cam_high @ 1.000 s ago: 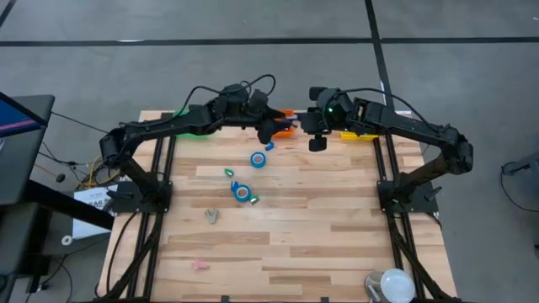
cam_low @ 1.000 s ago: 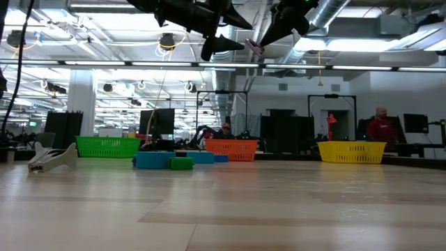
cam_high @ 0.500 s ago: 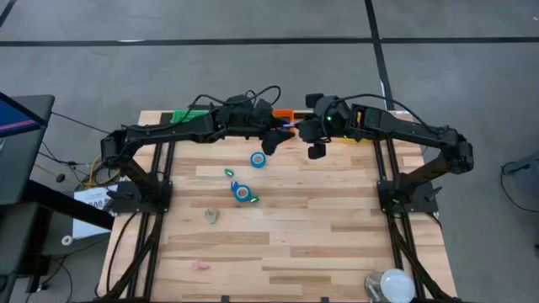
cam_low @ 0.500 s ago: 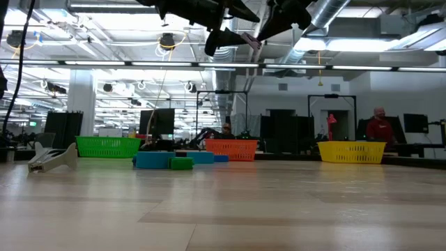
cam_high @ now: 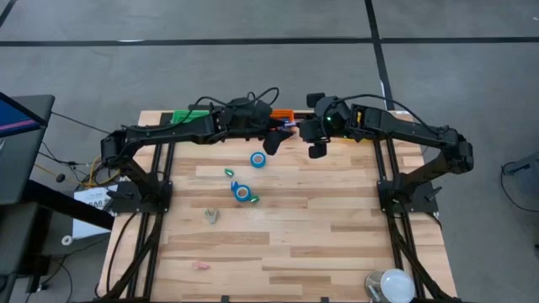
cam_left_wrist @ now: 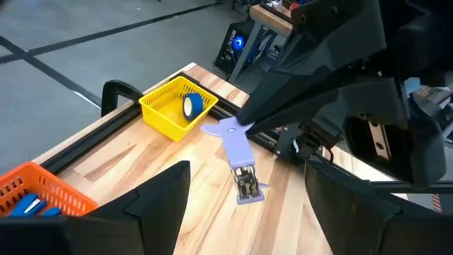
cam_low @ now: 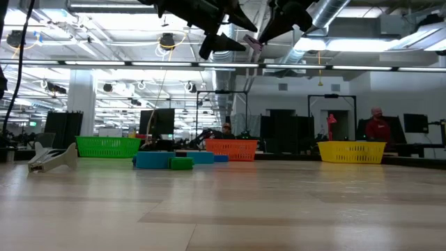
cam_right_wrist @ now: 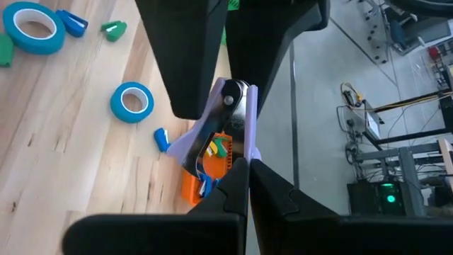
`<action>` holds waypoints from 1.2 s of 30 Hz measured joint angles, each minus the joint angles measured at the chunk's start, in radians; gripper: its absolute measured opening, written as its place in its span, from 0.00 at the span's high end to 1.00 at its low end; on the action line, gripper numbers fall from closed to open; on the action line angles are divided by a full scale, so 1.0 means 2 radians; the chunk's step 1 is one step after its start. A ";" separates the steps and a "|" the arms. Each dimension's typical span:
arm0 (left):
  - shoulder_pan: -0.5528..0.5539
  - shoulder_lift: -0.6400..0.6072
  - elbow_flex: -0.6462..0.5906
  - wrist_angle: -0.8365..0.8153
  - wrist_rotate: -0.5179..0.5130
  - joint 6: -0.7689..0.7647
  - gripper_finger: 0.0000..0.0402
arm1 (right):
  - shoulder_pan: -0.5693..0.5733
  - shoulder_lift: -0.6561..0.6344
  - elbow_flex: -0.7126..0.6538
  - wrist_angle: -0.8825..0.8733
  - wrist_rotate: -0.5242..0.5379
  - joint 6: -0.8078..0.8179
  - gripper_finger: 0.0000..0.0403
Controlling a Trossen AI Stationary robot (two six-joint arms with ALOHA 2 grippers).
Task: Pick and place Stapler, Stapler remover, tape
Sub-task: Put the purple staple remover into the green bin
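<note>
The stapler remover, a pale violet one, is hanging in the air at the far edge of the table. The right gripper is pinching it by 1 end, with its 2 fingers pressed together on it. In the right wrist view the remover is showing just above the orange bin, which is already holding some small blue, yellow and green pieces.

The left gripper is hovering just beside it with its jaws spread and nothing between them, and it is facing the remover. Farther out, the yellow bin is holding 1 tape roll. 2 more tape rolls are lying on the table near the middle, with a few small staplers around them.

The step in hand seems to be the placing of the remover. It may be going into a bin, or it may be passing to the left gripper; the pictures are not deciding this. For a handover, the left jaws need to come around the free end and close before the right fingers let go. For a drop, the right gripper needs to be well over the correct bin.
</note>
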 joint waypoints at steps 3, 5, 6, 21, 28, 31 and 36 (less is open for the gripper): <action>0.002 0.000 0.000 0.000 0.000 0.000 0.39 | 0.000 0.000 0.000 -0.002 -0.002 -0.004 1.00; 0.002 0.000 0.000 0.000 0.000 0.000 0.43 | 0.000 0.000 0.000 -0.002 -0.002 -0.004 1.00; 0.002 0.000 0.000 0.000 0.000 0.000 0.46 | 0.000 0.000 0.000 -0.002 -0.002 -0.004 1.00; 0.002 0.000 0.000 0.000 0.006 0.002 0.72 | 0.000 0.000 0.000 -0.002 -0.004 -0.017 1.00; 0.002 0.000 0.000 0.000 0.013 0.002 0.83 | 0.000 0.000 0.000 -0.001 -0.005 -0.017 1.00; 0.002 0.000 0.000 0.000 0.013 0.002 0.89 | 0.000 0.000 0.000 -0.001 -0.005 -0.017 1.00; 0.002 0.000 0.000 0.000 0.011 0.005 0.96 | 0.000 0.000 0.000 -0.002 -0.004 -0.017 1.00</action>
